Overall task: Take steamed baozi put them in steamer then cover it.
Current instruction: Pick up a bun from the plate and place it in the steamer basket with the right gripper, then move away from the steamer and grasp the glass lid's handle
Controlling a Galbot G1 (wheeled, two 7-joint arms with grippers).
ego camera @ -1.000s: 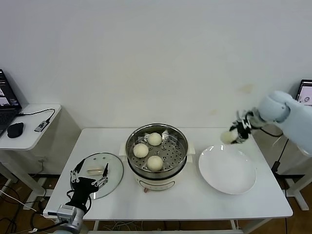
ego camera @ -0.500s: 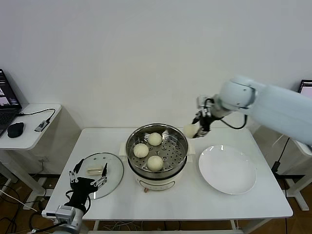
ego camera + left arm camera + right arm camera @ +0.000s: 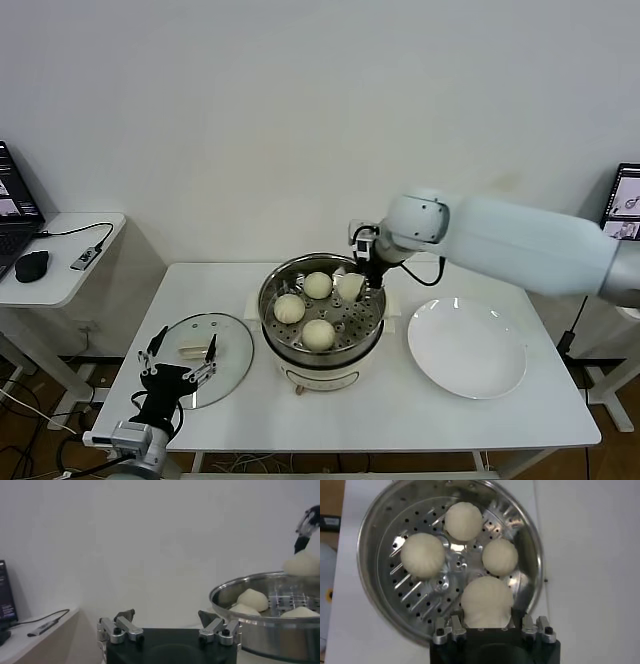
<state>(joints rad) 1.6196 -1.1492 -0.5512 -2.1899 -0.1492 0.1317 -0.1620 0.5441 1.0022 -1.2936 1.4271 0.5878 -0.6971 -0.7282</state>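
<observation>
My right gripper [image 3: 358, 283] is shut on an off-white baozi [image 3: 350, 287] and holds it over the back right of the steel steamer [image 3: 372, 318]. In the right wrist view the held baozi [image 3: 486, 602] sits between the fingers above the perforated tray [image 3: 420, 595]. Three other baozi [image 3: 318, 285] [image 3: 289, 308] [image 3: 318, 333] lie on the tray. The glass cover [image 3: 232, 335] with its cream handle lies flat on the table left of the steamer. My left gripper [image 3: 180, 355] is open and empty above the cover's near side; it also shows in the left wrist view [image 3: 170, 625].
An empty white plate [image 3: 466, 350] lies right of the steamer. A side desk [image 3: 60, 262] with a mouse and laptop stands at the far left. The white table's front edge [image 3: 380, 448] runs below the steamer.
My right arm has swung left from over the plate side to above the steamer, carrying the baozi over the tray. The left arm has stayed put.
</observation>
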